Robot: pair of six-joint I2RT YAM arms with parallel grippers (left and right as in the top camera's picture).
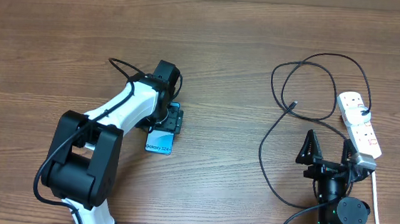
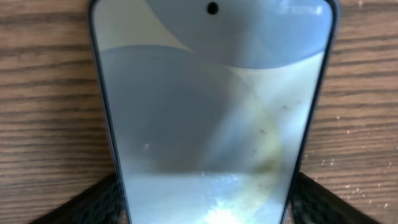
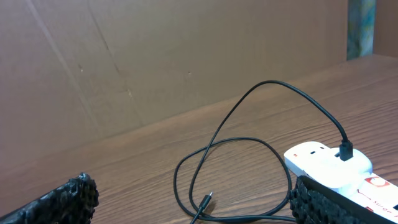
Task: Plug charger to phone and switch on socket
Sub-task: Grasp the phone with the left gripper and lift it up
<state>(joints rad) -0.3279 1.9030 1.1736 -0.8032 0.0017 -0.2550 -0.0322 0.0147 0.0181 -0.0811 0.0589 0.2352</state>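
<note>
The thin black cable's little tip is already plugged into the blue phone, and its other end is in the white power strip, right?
Not quite. The small tip of the thin black cable is not in the slim blue-screen phone. It lies loose on the brown wooden table, as the overhead view shows. The other end is in the white oblong power strip.

overhead is looking straight down; left wrist is peering closely at the phone (image 2: 211,124); right wrist is looking low across the charger (image 3: 272,82) and socket (image 3: 317,155), both also showing overhead.
</note>
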